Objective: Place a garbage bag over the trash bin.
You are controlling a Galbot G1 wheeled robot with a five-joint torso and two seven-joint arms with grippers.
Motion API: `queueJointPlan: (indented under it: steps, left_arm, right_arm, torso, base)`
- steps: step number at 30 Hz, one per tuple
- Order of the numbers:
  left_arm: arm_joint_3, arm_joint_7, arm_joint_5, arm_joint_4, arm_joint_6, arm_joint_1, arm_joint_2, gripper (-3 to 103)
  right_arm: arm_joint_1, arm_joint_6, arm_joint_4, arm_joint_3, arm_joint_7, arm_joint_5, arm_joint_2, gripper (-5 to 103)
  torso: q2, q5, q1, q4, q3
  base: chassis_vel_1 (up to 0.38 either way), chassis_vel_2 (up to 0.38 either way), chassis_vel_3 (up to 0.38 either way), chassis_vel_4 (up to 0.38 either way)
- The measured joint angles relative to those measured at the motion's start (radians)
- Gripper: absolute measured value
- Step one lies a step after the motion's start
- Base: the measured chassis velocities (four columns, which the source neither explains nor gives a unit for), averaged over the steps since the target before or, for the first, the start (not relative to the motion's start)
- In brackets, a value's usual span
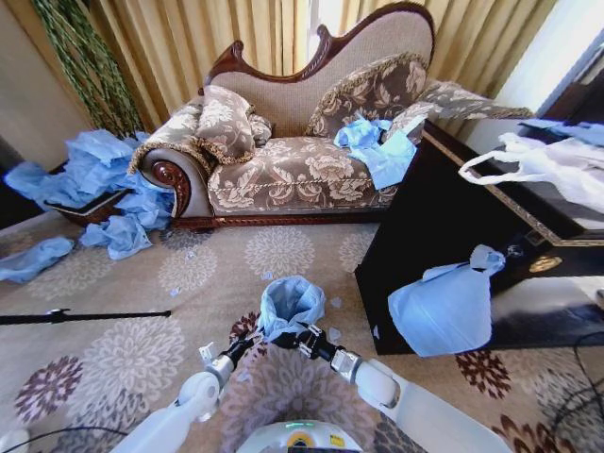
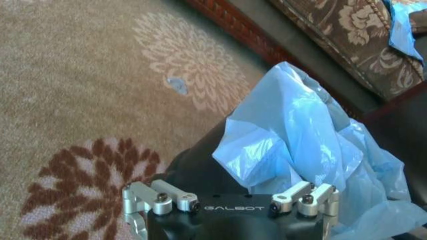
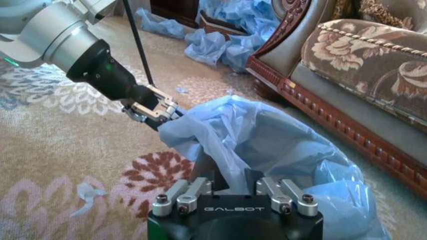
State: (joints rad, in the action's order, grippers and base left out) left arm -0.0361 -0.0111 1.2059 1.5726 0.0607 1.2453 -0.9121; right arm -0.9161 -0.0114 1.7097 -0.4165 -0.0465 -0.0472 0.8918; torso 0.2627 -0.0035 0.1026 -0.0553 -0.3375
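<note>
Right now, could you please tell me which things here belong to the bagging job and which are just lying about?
In the job:
- garbage bag, draped over the bin
- trash bin, black
- left pincer and right pincer, both at the bag's edge

Lying about:
- sofa
- knotted blue bag
- white handled bag
- loose blue bags by the sofa

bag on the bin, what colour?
Translucent light blue garbage bag, clearest in the right wrist view.

I can't see most of the bin (image 2: 200, 167): the bag (image 1: 289, 304) drapes over it, leaving a dark patch of wall. My left gripper's (image 3: 162, 111) fingertips are buried in plastic, and the right gripper's (image 3: 230, 181) too. The picture edge cuts off the sofa (image 3: 373, 75) in my right wrist view.
</note>
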Motion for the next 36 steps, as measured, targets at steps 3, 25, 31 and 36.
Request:
queueJointPlan:
  steps: [3, 25, 31, 36]
  left_arm:
    - [0.002, 0.000, 0.000, 0.000, 0.000, -0.001, 0.000, 100]
    - [0.000, 0.002, 0.023, 0.009, -0.005, -0.002, 0.000, 100]
    - [-0.003, -0.004, -0.006, -0.011, -0.002, 0.003, 0.001, 100]
    - [0.001, -0.023, -0.065, -0.051, 0.013, -0.004, -0.005, 100]
  right_arm:
    - [-0.001, 0.000, -0.001, 0.001, -0.003, 0.000, 0.000, 17]
    - [-0.023, 0.020, -0.025, -0.004, -0.014, 0.009, 0.014, 0]
    - [-0.023, 0.026, -0.120, -0.006, -0.019, 0.007, 0.061, 0]
    - [-0.021, 0.029, -0.181, -0.004, -0.008, 0.019, 0.095, 0]
  torso:
    - [0.000, 0.0000, 0.000, 0.0001, 0.000]
    - [0.000, 0.0001, 0.000, 0.0002, 0.000]
    - [0.000, 0.0001, 0.000, 0.0000, 0.000]
    - [0.000, 0.0001, 0.000, 0.0001, 0.000]
  base:
    - [0.000, 0.000, 0.000, 0.000]
    - [0.000, 0.000, 0.000, 0.000]
    - [0.000, 0.000, 0.000, 0.000]
    - [0.000, 0.000, 0.000, 0.000]
